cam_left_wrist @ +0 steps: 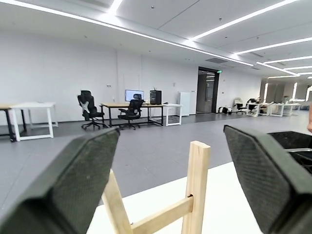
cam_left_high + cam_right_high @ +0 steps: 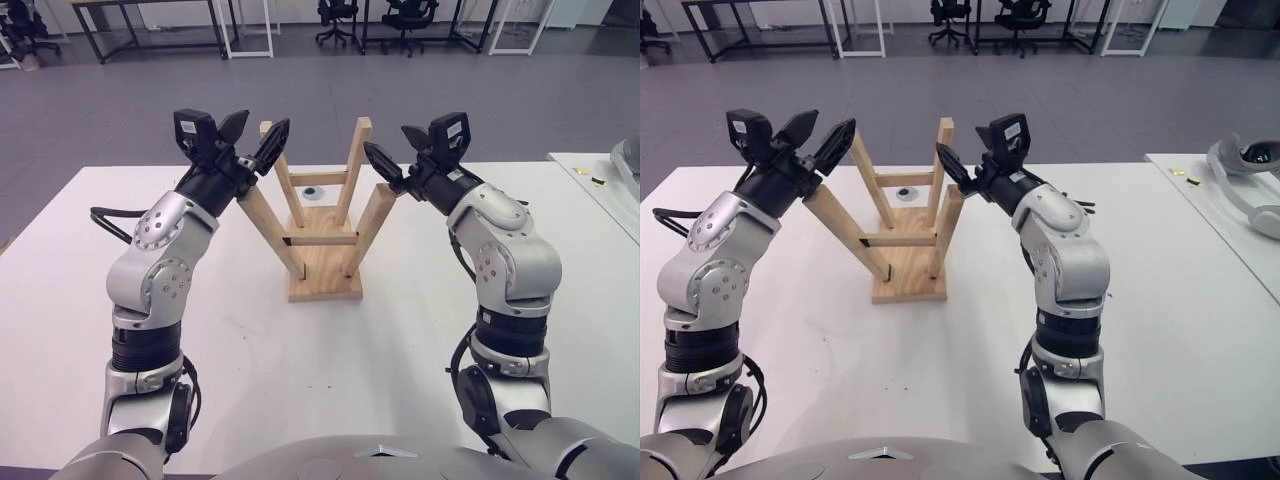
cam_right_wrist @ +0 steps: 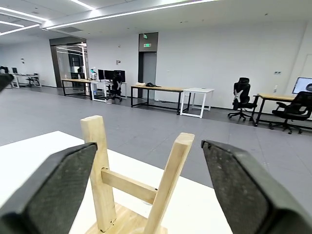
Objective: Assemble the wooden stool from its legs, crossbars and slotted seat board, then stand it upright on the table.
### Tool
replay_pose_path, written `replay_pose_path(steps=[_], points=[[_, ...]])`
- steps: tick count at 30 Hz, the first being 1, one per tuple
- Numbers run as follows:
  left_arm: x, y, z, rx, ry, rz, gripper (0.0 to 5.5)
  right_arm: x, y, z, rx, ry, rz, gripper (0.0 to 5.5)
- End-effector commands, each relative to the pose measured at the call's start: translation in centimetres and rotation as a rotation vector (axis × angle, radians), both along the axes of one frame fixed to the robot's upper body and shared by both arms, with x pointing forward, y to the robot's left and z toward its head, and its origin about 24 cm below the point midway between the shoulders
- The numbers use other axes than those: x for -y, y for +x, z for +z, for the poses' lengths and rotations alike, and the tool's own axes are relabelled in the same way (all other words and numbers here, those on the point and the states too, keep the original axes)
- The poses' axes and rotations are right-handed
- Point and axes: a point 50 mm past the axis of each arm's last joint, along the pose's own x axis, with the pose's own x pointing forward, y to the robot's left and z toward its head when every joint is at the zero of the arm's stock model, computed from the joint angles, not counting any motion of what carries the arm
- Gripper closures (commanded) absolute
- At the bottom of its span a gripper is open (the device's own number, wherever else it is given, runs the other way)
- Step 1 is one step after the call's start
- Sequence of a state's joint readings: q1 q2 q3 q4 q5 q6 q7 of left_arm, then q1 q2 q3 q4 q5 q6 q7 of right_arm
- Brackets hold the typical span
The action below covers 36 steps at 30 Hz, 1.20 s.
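Stool looks basically built already: it's parked upside down mid-table, seat board laid flat, legs pointed up, crossbars slotted in. Both claws are held spread wide with nothing gripped, left gripper up by the near left leg's end and right gripper by the near right one's. So only the flip seems to be left, and for that a leg would need to be clamped on each side and the whole thing turned over evenly so no joint gets popped loose.
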<state>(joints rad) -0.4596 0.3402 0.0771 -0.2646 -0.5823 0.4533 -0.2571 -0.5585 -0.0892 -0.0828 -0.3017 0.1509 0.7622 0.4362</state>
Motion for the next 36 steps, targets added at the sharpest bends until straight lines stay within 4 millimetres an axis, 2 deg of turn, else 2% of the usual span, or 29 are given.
replay_pose_path(steps=[1,3,4,6,8,10,14,18,20,23,25,27,29,31,32,33,36], points=[[3.4,1.7,-4.5,-0.222,0.049,-0.059,1.56,-1.5,0.5,-4.3,-0.205,-0.071,0.028,1.48],[4.7,1.7,-4.0,-0.212,0.063,-0.099,1.56,-2.1,0.2,-5.1,-0.222,-0.105,0.049,1.48],[5.1,1.3,-4.5,-0.228,0.072,-0.113,1.56,-2.4,0.1,-5.4,-0.231,-0.113,0.059,1.48],[5.0,0.6,-6.2,-0.279,0.088,-0.105,1.56,-2.5,0.1,-5.8,-0.244,-0.118,0.056,1.48],[4.4,0.3,-6.2,-0.281,0.078,-0.089,1.56,-2.1,0.3,-6.1,-0.249,-0.114,0.028,1.48],[3.1,1.0,-3.7,-0.205,0.043,-0.059,1.56,-1.5,0.5,-6.1,-0.241,-0.113,-0.011,1.48],[1.0,1.4,3.9,0.008,-0.063,-0.045,1.56,-0.3,1.0,-5.7,-0.195,-0.118,-0.078,1.48],[0.7,-0.5,8.1,0.109,-0.174,-0.075,1.56,0.3,1.4,-4.0,-0.09,-0.078,-0.121,1.48],[-0.8,-1.3,8.7,0.122,-0.179,-0.022,1.56,1.2,1.3,-2.7,-0.015,-0.032,-0.185,1.48],[-5.5,-0.7,7.1,0.052,-0.193,0.185,1.56,4.4,0.5,-1.3,0.049,0.04,-0.364,1.48],[-9.3,-0.1,4.1,-0.032,-0.164,0.376,1.56,6.5,-0.6,-1.5,0.036,0.046,-0.502,1.48],[-11.4,0.0,0.8,-0.129,-0.131,0.491,1.56,7.1,-1.4,-2.0,0.012,0.038,-0.554,1.48],[-11.9,-0.4,-2.6,-0.246,-0.087,0.564,1.56,6.0,-2.3,-2.7,-0.027,-0.006,-0.524,1.48],[-11.1,-1.4,-4.7,-0.314,-0.051,0.593,1.56,4.7,-3.2,-2.8,-0.064,-0.021,-0.49,1.48],[-9.9,-2.1,-5.2,-0.337,-0.069,0.583,1.56,3.9,-3.7,-2.6,-0.083,-0.016,-0.461,1.48],[-8.3,-2.7,-5.6,-0.356,-0.089,0.558,1.56,3.0,-4.0,-2.5,-0.103,-0.014,-0.429,1.48],[-1.4,-3.4,-5.5,-0.388,-0.139,0.386,1.56,0.0,-4.8,-2.4,-0.164,-0.007,-0.334,1.48]])
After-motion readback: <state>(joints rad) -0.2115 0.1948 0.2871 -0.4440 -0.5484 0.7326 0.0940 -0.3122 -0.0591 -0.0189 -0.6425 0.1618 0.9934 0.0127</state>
